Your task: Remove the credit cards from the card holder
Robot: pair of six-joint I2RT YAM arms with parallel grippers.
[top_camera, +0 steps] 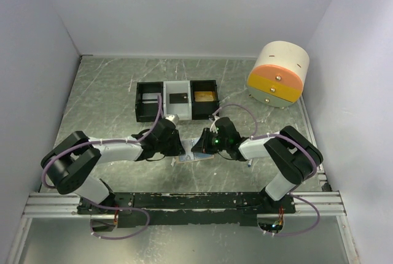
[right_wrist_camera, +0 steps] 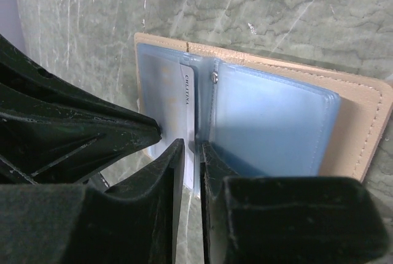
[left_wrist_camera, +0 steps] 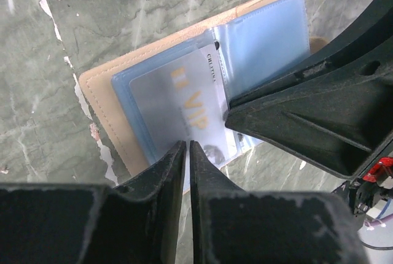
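Nothing can be read from the top external view. The card holder (top_camera: 191, 159) lies open on the grey marbled table (top_camera: 104, 104) and shows only as a pale blue-white patch, because both arms meet over it. The left gripper (top_camera: 180, 146) reaches onto it from the left and the right gripper (top_camera: 199, 146) from the right, their black bodies hiding most of it. Just beyond the card holder stands a three-compartment tray (top_camera: 140, 101) (black, white, black). Farther beyond, to the right, is a round box (top_camera: 277, 75) banded cream, orange, yellow and grey-green.

In the left wrist view a white card (left_wrist_camera: 178, 101) juts from one of the card holder's pockets. It bears "VIP" in gold and a line of small dark print along one edge, too small here to read. The card holder is tan with stitched edges, its clear sleeves (left_wrist_camera: 264, 37) are pale blue, and a small snap stud (left_wrist_camera: 216, 45) sits at the fold. The left gripper's jaws are drawn to a thin slit, resting over the card. The right gripper's finger crosses the card holder's other half and hides part of it.

In the right wrist view the small print reads something like "CRISTINA". The right gripper's jaws are likewise narrow, part open around a pale strip at the card holder's centre fold; whether that strip is card or sleeve I cannot tell. The left gripper covers one near corner of the card holder.
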